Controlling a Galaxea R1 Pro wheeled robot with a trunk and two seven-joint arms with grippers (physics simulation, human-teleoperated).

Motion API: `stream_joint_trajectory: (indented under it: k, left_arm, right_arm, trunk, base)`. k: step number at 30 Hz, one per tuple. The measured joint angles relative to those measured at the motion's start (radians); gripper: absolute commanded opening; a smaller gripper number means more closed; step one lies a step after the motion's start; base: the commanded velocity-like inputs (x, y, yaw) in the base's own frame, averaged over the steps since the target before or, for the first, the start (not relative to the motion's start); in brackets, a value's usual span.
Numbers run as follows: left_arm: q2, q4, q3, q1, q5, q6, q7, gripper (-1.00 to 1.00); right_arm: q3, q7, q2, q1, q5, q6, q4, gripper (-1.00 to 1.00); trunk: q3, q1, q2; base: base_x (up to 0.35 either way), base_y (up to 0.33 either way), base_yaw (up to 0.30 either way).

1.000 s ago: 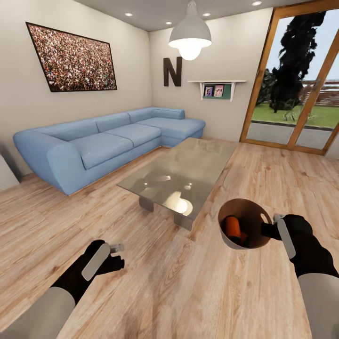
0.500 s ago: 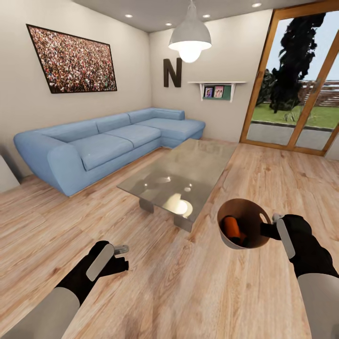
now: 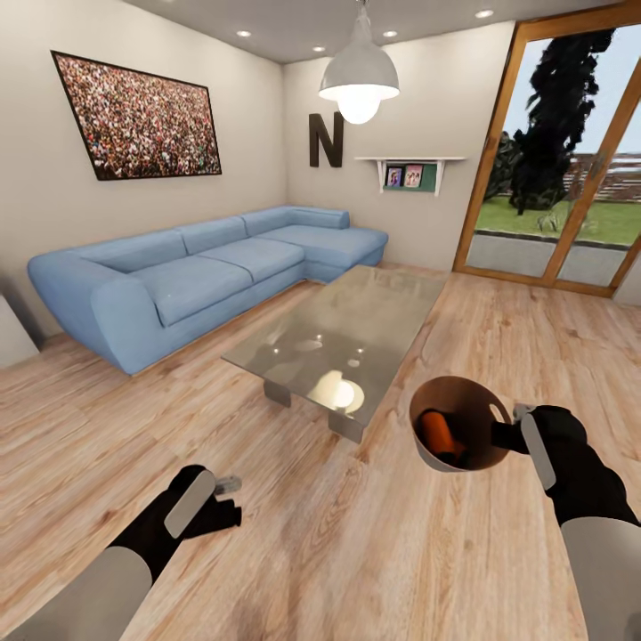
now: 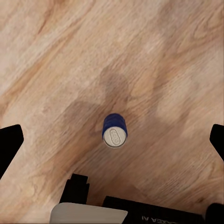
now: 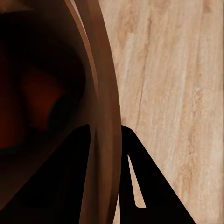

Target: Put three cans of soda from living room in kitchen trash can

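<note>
Soda cans sit in two places: an orange can of soda (image 3: 439,434) lies inside the tash can (image 3: 472,392) at lower right of the head view, and a blue can with a silver top (image 4: 114,131) lies alone on the wood floor (image 3: 356,552), seen from the left wrist. Right gripper (image 3: 506,435) is clamped on the bin's rim. Left gripper (image 3: 224,499), lower left, has its fingers spread wide and empty above that can.
</note>
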Motion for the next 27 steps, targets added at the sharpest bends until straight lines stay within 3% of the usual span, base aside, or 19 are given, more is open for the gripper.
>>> stream_joint_trajectory:
  k: [15,27]
  left_arm:
    - [-0.011,-0.003,0.000,0.002,-0.004,-0.004,-0.003,1.00]
    - [-0.012,-0.001,0.000,0.002,-0.004,-0.005,-0.005,1.00]
  right_arm:
    - [0.002,0.000,0.001,0.006,0.000,0.000,0.000,-1.00]
    - [0.005,0.000,0.001,0.008,-0.001,0.000,0.001,-1.00]
  trunk:
    - [0.000,0.000,0.000]
    - [-0.044,0.046,-0.084]
  base:
    - [0.000,0.000,0.000]
    - [0.000,0.000,0.000]
